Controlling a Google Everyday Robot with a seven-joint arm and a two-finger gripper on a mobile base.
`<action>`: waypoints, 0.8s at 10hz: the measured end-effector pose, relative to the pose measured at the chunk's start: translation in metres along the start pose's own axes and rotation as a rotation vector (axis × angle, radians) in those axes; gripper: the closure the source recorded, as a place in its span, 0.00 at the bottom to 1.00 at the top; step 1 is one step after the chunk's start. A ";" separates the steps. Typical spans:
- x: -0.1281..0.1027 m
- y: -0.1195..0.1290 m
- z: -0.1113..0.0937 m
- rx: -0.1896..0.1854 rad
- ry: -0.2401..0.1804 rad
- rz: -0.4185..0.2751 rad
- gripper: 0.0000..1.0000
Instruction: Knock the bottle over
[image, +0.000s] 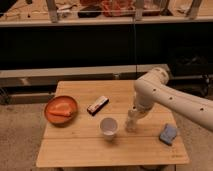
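Observation:
The bottle (131, 123) is small and pale. It stands upright on the wooden table (90, 147), just to the right of the white cup (108, 127). My white arm reaches in from the right and bends down over the table. The gripper (135, 111) is shut and hangs directly above the bottle, at its top. Whether it touches the bottle I cannot tell, because the two pale shapes merge there.
An orange plate (51, 117) holding orange food sits at the table's left. A dark snack bar (98, 105) lies near the middle. A blue sponge (168, 133) lies near the right edge. Behind the table runs a dark shelf unit (75, 45).

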 end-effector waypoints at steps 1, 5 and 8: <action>-0.003 0.000 0.000 -0.001 -0.003 -0.010 1.00; -0.005 0.000 0.000 0.000 -0.007 -0.013 1.00; -0.006 0.000 -0.001 -0.001 -0.008 -0.016 1.00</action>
